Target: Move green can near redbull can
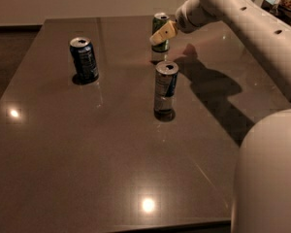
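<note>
You had a dark, glossy table [87, 169] carrying three upright cans. The redbull can [166, 89] stood near its middle. The green can [160, 19] stood beyond the redbull can, toward the far edge and apart from it. A dark blue can [84, 59] stood left of the redbull can, slightly farther back, well apart. Your gripper [161, 34] hung beyond the redbull can, across the green can's body.

Arm [242, 18]: cream-white, smooth rounded shells, small dark holes along casing. Gripper [162, 33]: yellowish-tan, at arm tip, upper centre of view.
</note>
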Robot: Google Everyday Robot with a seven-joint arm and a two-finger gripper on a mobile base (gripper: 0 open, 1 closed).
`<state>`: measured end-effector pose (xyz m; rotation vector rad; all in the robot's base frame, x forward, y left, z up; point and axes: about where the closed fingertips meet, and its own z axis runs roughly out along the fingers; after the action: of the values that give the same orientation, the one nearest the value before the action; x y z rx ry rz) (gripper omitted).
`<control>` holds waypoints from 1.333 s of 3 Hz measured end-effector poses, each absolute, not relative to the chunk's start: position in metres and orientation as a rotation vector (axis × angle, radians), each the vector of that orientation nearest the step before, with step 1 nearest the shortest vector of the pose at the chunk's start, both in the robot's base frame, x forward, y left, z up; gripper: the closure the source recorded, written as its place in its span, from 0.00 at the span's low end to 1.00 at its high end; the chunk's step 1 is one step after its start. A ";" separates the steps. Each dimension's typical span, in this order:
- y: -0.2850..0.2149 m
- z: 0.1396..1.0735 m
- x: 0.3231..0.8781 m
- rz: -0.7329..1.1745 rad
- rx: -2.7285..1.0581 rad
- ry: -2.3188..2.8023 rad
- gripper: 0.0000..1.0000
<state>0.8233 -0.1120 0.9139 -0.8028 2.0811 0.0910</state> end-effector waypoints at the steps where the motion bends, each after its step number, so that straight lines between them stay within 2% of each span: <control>1: -0.105 0.907 0.836 0.125 -0.794 2.076 0.00; 2: -0.104 0.902 0.852 0.145 -0.752 2.070 0.00; 3: -0.101 0.903 0.864 0.156 -0.710 2.051 0.15; 4: -0.094 0.910 0.867 0.168 -0.684 2.021 0.46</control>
<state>0.8671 -0.0938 0.9095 -0.6842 2.0207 0.1678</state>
